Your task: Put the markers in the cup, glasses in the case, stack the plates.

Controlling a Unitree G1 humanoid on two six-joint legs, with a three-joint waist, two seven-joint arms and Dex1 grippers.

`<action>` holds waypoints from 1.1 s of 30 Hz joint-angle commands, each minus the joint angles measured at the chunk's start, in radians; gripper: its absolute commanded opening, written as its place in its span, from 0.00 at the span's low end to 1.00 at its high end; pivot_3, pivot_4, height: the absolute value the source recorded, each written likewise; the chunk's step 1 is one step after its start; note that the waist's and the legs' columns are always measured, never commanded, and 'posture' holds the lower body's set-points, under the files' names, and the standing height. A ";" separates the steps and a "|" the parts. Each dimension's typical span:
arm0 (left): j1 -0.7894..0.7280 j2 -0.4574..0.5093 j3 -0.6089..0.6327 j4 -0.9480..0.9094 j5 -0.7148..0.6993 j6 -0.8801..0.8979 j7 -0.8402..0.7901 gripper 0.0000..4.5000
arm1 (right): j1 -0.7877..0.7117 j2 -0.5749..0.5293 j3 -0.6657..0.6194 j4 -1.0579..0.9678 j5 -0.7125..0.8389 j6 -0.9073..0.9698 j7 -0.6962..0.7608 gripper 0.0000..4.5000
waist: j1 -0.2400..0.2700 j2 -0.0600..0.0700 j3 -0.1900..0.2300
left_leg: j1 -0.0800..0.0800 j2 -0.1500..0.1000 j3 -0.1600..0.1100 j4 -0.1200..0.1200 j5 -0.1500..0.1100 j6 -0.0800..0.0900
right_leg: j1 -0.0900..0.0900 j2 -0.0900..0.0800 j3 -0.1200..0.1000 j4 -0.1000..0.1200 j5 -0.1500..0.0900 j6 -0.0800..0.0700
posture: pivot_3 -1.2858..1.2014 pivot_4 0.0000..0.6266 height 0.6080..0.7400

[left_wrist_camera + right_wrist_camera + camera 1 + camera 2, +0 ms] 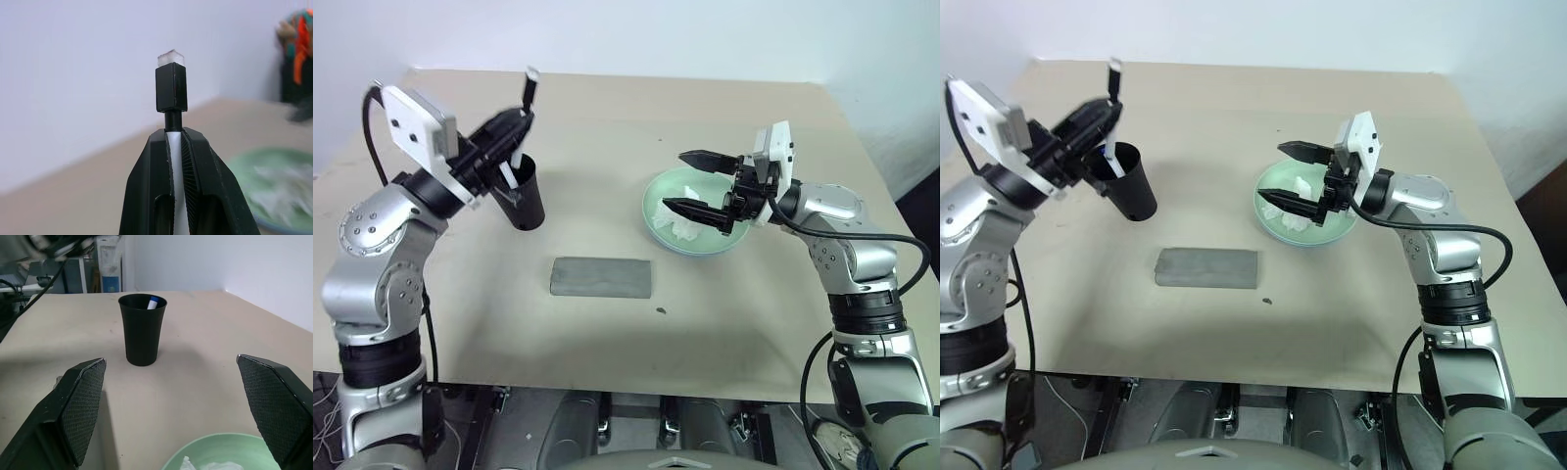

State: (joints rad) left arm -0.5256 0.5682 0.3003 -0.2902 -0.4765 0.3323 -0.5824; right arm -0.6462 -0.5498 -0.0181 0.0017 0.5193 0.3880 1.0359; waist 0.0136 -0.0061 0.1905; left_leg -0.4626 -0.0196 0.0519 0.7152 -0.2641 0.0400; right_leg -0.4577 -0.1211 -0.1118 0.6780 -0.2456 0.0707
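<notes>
A: Surface?
B: Beige table point(607, 323) against a white wall point(656, 29). Case point(602, 277) mid-table; cup point(142, 329) holds, probably, the blue marker point(153, 302).
A: Grippers?
B: My left gripper point(175, 139) clamps the black marker point(171, 88) above the cup; my right gripper point(690, 181) gapes over the green plate point(656, 220).

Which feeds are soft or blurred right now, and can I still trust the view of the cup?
Left wrist view: the left tool and black-capped marker are sharp, while the green plate and table behind are smeared. Right wrist view: the cup is crisp, a blue-capped marker visible inside it; top-left corner blurred. Left eye view: marker tip slightly motion-blurred; the grey case is clear.
</notes>
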 commanded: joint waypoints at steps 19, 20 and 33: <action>-0.056 -0.028 0.035 0.421 0.052 -0.389 -0.056 0.00 | 0.004 -0.013 -0.022 -0.101 0.057 0.052 0.012 1.00 | 0.001 0.000 0.000 | 0.000 0.000 0.000 0.001 -0.001 0.002 | 0.000 0.000 0.000 0.000 0.001 0.001 | 0.52 0.24 0.55; -0.059 -0.033 0.029 0.434 0.057 -0.395 -0.059 0.00 | 0.005 -0.015 -0.021 -0.099 0.053 0.049 0.012 1.00 | 0.001 0.000 0.000 | 0.000 0.000 0.000 0.001 -0.001 0.002 | 0.000 0.000 0.000 0.000 0.001 0.001 | 0.52 0.24 0.55; -0.025 -0.078 0.008 0.504 0.073 -0.406 -0.077 0.00 | 0.008 -0.045 -0.035 -0.101 0.056 0.053 0.011 1.00 | 0.000 0.000 0.000 | 0.000 0.000 0.000 0.001 -0.001 0.002 | 0.000 0.000 0.000 0.000 0.001 0.002 | 0.52 0.24 0.55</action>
State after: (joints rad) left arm -0.5465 0.4871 0.3022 0.2248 -0.4038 -0.0508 -0.6560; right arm -0.6347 -0.5775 -0.0178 -0.0568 0.5624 0.4463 1.0460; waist 0.0133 -0.0066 0.1906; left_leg -0.4627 -0.0197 0.0522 0.7158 -0.2646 0.0420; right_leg -0.4574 -0.1209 -0.1120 0.6780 -0.2445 0.0724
